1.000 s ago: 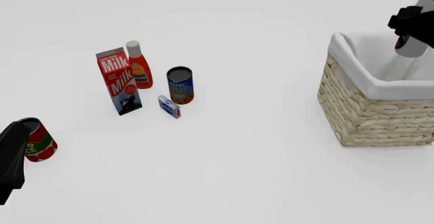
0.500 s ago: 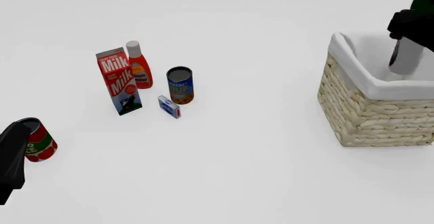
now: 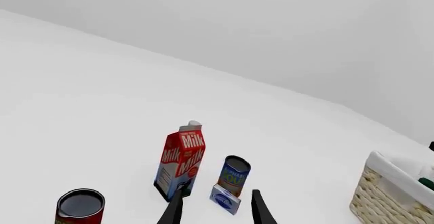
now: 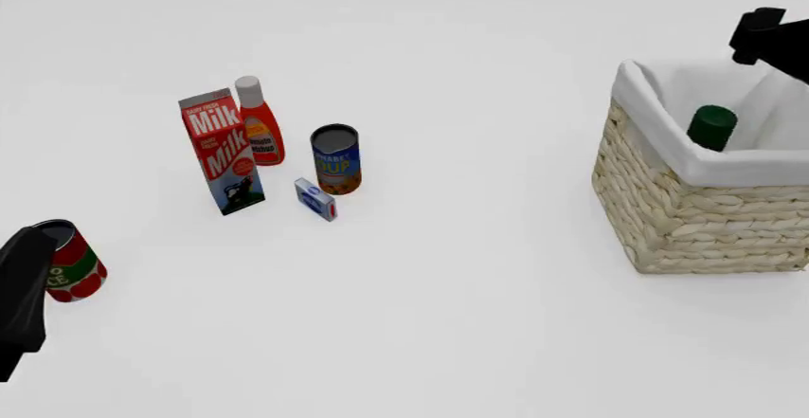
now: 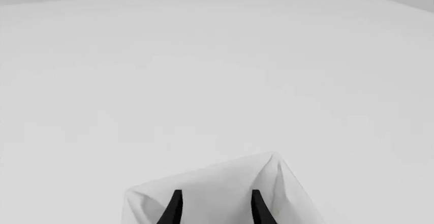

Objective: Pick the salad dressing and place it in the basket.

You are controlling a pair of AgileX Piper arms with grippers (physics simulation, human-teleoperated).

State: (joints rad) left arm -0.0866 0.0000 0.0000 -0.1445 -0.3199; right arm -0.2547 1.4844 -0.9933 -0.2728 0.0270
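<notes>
The salad dressing (image 4: 711, 126) lies inside the basket (image 4: 695, 219) at the right, and only its dark green cap shows above the white cloth rim. My right gripper (image 4: 764, 34) hovers above the basket's far side, apart from the bottle. In the right wrist view the right gripper (image 5: 216, 192) is open and empty over a corner of the cloth lining (image 5: 224, 183). My left gripper (image 3: 217, 193) is open and empty low at the table's near left. In the left wrist view the basket (image 3: 386, 193) stands far off to one side.
A milk carton (image 4: 223, 151), a red-orange bottle (image 4: 260, 122), a blue soup can (image 4: 336, 158) and a small blue box (image 4: 316, 199) cluster left of centre. A red can (image 4: 74, 264) stands right beside the left arm (image 4: 19, 295).
The right gripper let go of the salad dressing, which dropped down into the basket. The gripper stays above it. The left arm has not moved.
</notes>
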